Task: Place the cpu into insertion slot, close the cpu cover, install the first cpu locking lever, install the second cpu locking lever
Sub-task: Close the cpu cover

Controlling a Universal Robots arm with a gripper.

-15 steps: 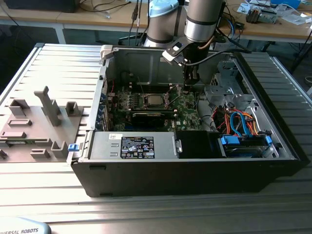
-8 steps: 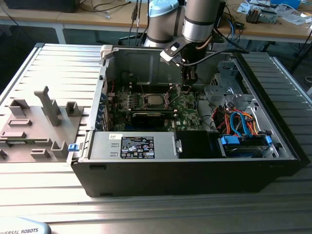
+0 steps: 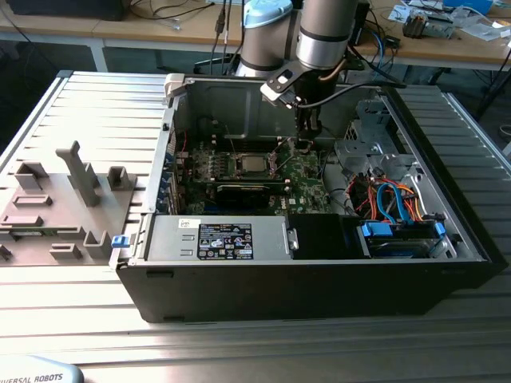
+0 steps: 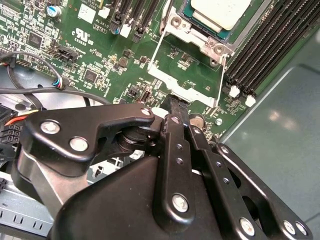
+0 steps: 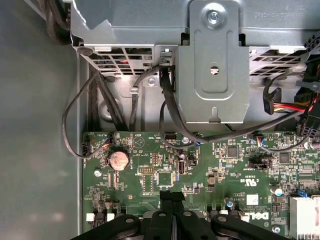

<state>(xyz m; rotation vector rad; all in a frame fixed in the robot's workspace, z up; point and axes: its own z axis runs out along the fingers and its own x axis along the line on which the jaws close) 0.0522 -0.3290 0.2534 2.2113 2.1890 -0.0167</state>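
Hanging closed, gripper (image 4: 177, 104) near seated cpu (image 4: 220, 11)

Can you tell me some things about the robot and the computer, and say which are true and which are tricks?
1. The cpu lies in the insertion slot. True.
2. The claw is carrying the cpu. False: its tips are off to one side of the slot, and the cpu is not in them.
3. The circuit board is red. False: it is green.
4. The computer case is open, so you can see inside. True.
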